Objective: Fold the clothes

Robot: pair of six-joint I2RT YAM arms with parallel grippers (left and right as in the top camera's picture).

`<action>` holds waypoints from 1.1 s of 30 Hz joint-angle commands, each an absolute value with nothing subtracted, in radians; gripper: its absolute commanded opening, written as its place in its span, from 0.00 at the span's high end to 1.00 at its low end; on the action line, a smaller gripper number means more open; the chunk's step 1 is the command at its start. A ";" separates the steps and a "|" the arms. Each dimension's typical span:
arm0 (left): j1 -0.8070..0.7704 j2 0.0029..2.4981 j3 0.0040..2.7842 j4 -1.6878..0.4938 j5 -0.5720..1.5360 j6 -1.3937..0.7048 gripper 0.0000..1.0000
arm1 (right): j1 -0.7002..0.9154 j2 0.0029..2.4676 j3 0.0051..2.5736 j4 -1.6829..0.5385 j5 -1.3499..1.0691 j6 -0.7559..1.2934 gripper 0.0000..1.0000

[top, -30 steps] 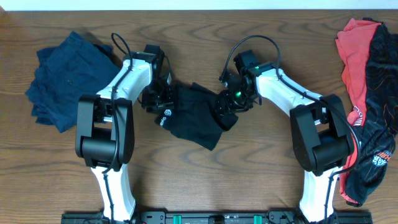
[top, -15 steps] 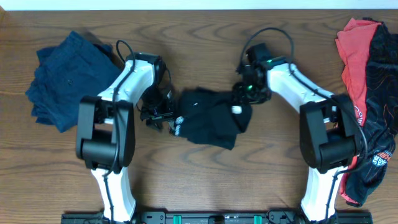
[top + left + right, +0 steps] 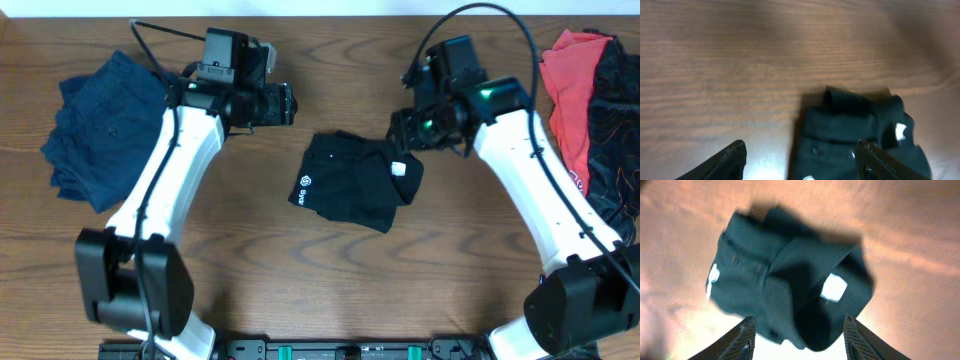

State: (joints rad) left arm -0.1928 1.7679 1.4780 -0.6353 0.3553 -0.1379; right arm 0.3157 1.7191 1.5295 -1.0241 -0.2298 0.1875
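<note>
Tools parted, left tool empty, right tool empty above black shirt

Setting: robot lab bench. Left arm and right arm rise from a black rail at a wood-grain table.

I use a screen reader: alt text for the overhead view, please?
A roughly folded black shirt lies between the open, empty left gripper and right gripper. A navy garment lies far left, a red garment far right.

Left wrist view blurred — black shirt cut at bottom
</note>
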 commanded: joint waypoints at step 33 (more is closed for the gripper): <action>-0.295 2.106 1.476 -0.981 0.347 -0.074 0.94 | 0.445 1.748 1.027 -0.702 0.006 0.370 0.56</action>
